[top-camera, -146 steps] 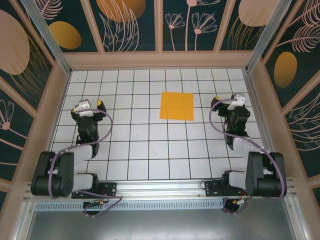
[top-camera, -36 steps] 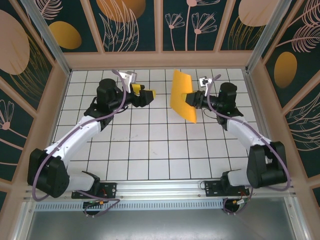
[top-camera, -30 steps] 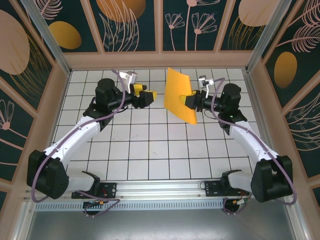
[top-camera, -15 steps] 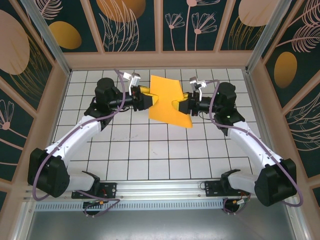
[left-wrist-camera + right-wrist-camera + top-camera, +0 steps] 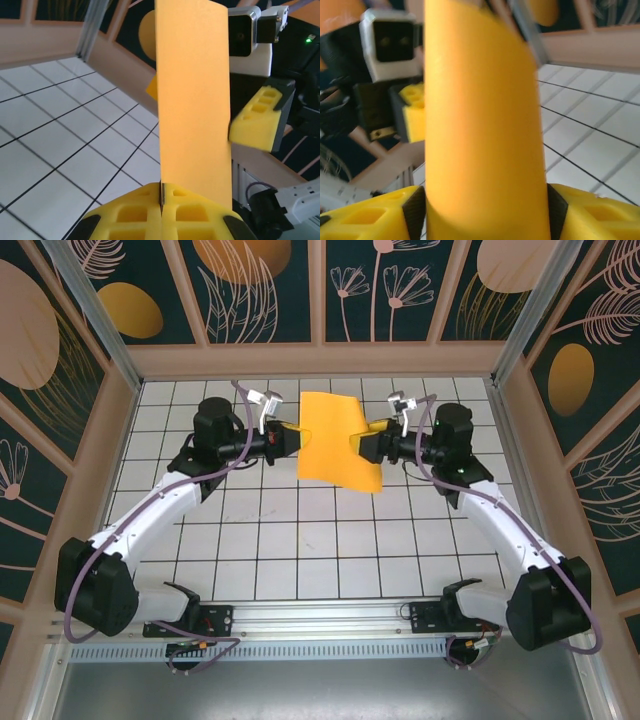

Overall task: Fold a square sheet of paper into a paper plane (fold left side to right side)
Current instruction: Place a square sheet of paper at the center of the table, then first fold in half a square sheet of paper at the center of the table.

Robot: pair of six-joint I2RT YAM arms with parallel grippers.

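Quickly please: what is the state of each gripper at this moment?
Left gripper: closed on the square sheet of paper.
Right gripper: open, with the sheet between its jaws.

Two robot arms, the left arm (image 5: 160,502) and the right arm (image 5: 497,518), are reaching over one gridded table (image 5: 300,545). Each is carrying one gripper, the left gripper (image 5: 286,440) and the right gripper (image 5: 366,448), making two. One square sheet of paper (image 5: 335,440) is hanging between the two grippers.

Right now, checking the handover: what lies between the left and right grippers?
The square sheet of paper, lifted in the air, spans from left gripper to right gripper, seen in the top external view.
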